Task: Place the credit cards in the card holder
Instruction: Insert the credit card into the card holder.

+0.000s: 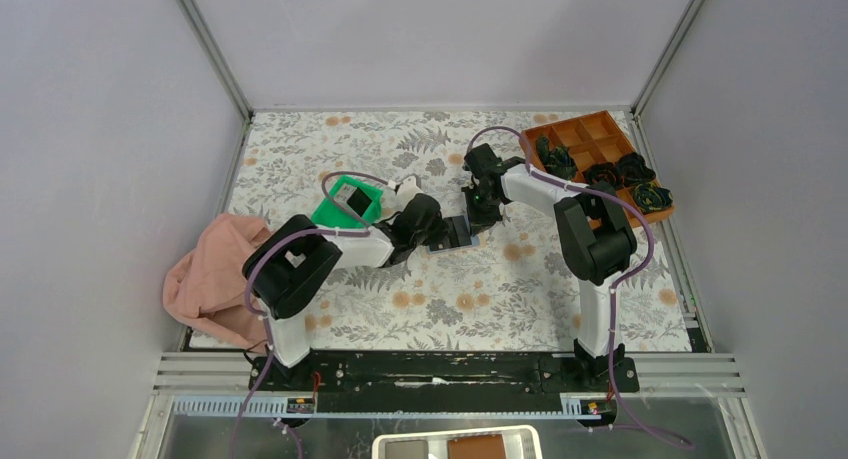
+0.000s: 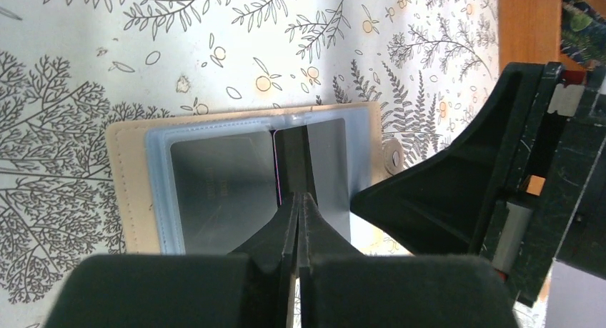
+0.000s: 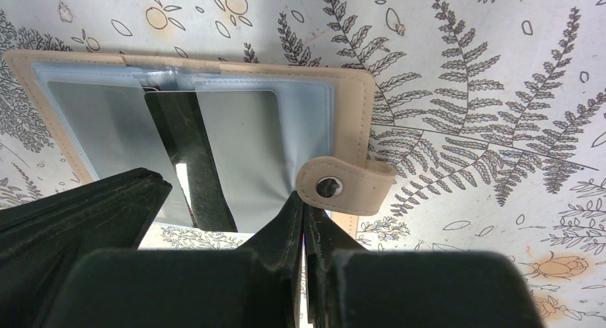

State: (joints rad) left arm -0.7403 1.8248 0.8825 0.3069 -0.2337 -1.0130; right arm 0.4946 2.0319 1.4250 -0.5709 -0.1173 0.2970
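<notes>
Plain pale-grey walls [image 1: 90,109] with aluminium corner posts [image 1: 213,49] around a fern-patterned tabletop [image 1: 450,299].

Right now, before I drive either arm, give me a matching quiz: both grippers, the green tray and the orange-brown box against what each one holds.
Things
1. left gripper
2. right gripper
3. green tray
4. compartment box

States
a. shut on the edge of the card holder, by its snap tab
b. holds dark rosettes
c. shut and empty, just over the card in the holder
d. holds one dark card

Pairs: 1-c, 2-a, 3-d, 4-b
</notes>
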